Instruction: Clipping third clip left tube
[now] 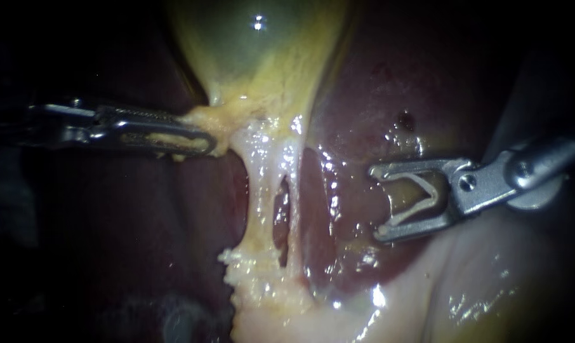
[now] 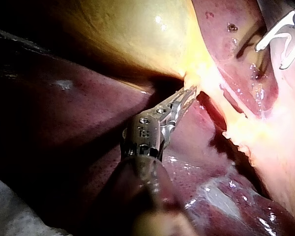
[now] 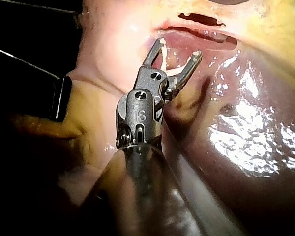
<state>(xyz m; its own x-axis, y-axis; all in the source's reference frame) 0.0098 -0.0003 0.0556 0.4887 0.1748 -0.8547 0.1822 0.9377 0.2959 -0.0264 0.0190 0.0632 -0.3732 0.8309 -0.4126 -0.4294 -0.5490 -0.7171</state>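
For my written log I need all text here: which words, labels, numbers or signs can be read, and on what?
Right instrument: one small engraved mark on its wrist, too small to read.
Left instrument: no text seen.
Clip, liver, gallbladder: none.

Pale, glistening left tube, stretched taut and upright below the gallbladder. White V-shaped clip, legs spread, held between jaws of the right instrument, well apart from tube.
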